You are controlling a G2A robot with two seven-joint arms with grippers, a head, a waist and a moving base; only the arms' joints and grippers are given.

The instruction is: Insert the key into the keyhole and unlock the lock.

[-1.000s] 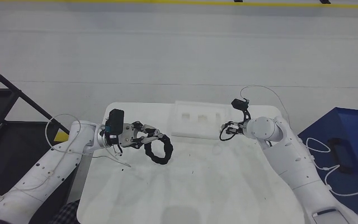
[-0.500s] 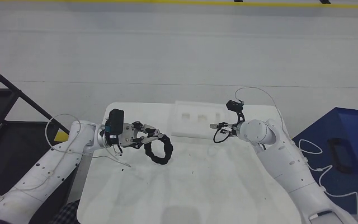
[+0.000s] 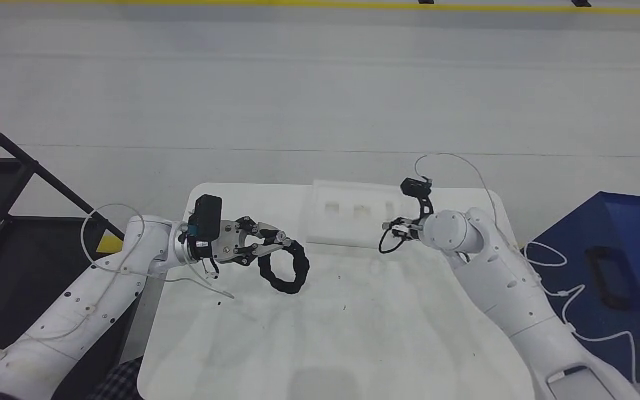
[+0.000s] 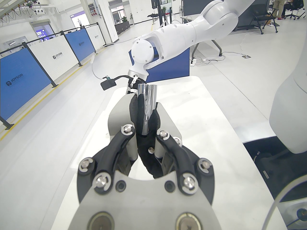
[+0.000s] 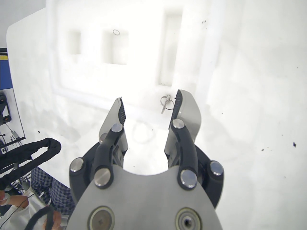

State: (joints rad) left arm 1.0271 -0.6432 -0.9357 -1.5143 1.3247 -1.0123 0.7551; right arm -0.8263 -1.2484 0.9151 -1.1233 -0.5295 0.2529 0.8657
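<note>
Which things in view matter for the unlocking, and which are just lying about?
For the job: lock, clamped in the left gripper; key, lying loose by the open right gripper.
Lying about: white foam tray; small ring in one of its recesses.

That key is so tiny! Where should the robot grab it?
Grab the key probably across its thin shaft, below the ring, coming straight down. It lies flat by the edge of the foam tray, so sideways leaves nothing to catch. The right pincer is open.

Black lock [image 3: 303, 266]; white table [image 3: 350, 340]
</note>
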